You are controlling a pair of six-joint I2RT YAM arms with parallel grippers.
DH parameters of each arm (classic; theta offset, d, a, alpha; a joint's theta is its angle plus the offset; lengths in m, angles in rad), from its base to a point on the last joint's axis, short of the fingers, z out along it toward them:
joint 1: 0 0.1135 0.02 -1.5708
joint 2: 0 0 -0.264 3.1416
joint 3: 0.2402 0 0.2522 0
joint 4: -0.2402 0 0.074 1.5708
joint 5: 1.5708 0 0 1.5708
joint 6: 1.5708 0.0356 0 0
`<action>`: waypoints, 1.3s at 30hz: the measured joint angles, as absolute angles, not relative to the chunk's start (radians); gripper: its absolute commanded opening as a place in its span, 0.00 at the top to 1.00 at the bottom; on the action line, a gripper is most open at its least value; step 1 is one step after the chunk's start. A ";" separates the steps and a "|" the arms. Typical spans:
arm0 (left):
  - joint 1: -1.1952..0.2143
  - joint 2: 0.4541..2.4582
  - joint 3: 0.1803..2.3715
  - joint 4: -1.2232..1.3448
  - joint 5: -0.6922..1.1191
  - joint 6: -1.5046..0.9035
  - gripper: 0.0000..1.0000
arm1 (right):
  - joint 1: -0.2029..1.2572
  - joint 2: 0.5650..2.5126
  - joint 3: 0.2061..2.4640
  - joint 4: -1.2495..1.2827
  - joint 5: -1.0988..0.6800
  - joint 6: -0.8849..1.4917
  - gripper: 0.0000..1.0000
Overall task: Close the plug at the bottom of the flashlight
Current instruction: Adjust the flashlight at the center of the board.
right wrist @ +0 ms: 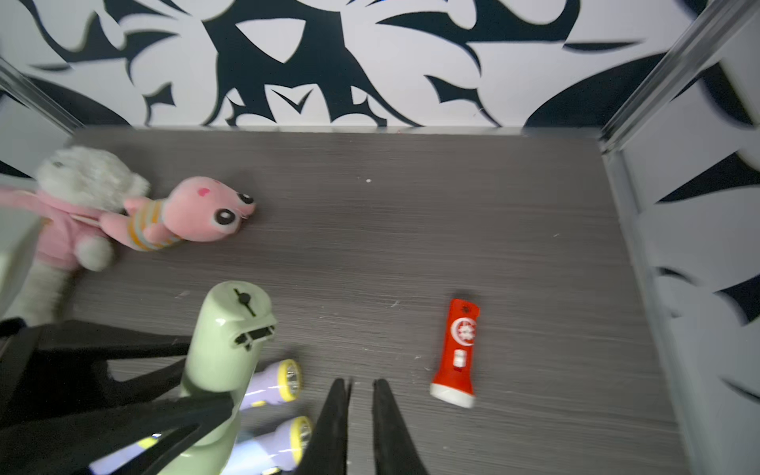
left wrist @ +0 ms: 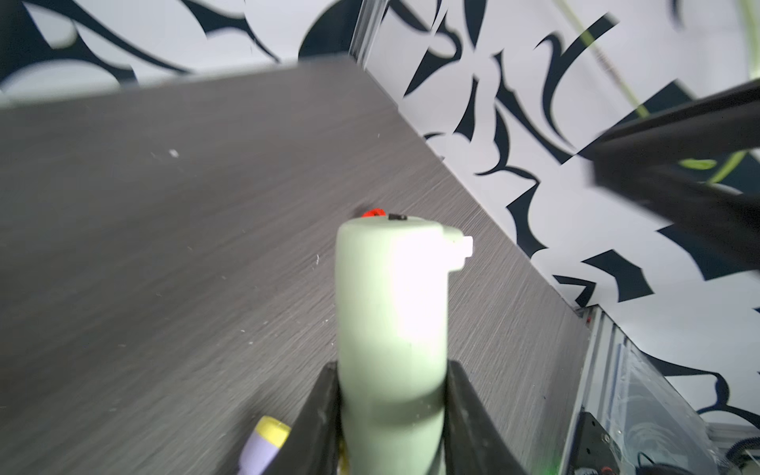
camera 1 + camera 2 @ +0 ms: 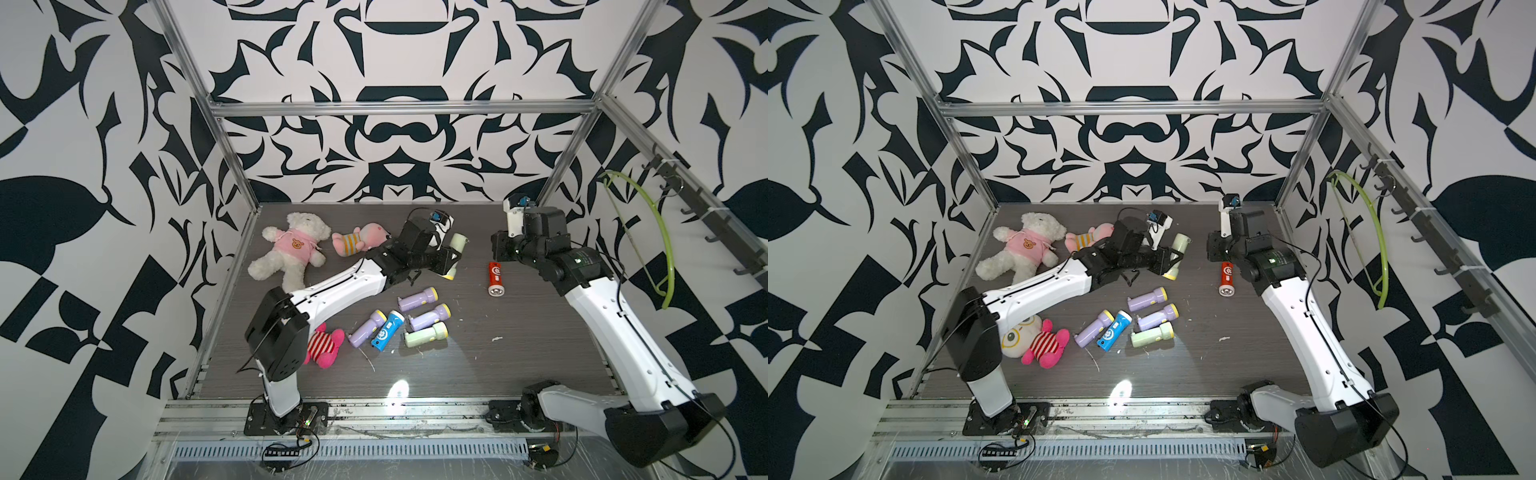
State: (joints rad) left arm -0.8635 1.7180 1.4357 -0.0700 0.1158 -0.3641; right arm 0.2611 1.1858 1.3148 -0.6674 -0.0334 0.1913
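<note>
Beyond the right gripper (image 1: 361,384), whose jaws stand slightly apart, bare table (image 1: 370,230) runs to the back wall (image 1: 370,82). The red torch (image 1: 455,353) lies near its outer side. On the inner side the green torch (image 1: 228,341) in the left gripper (image 2: 390,386) blocks passage, purple torches (image 1: 271,380) below.

Green flashlight (image 2: 390,312) head cut by frame edge, red-striped plush (image 3: 1044,343) half under left arm (image 3: 1038,291)

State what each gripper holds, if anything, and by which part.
The left gripper clamps the pale green flashlight across its barrel, toward the head; the plug end sticks out free. The right gripper holds nothing.
</note>
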 measured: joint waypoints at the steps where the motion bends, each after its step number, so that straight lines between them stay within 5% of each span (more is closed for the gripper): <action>1: -0.857 1.679 1.401 -0.054 0.120 -0.359 1.00 | 0.261 1.186 1.315 -0.662 -0.070 0.196 0.64; 15: -0.838 1.289 1.093 -0.033 0.110 -0.348 1.00 | 0.318 1.271 1.315 -0.533 -0.519 0.309 0.28; 26: -0.836 1.244 1.078 -0.083 0.057 -0.365 1.00 | 0.513 1.269 1.306 -0.450 -0.512 0.346 0.22; 39: -0.836 1.245 1.078 -0.125 0.030 -0.371 1.00 | 0.553 1.298 1.276 -0.391 -0.482 0.394 0.22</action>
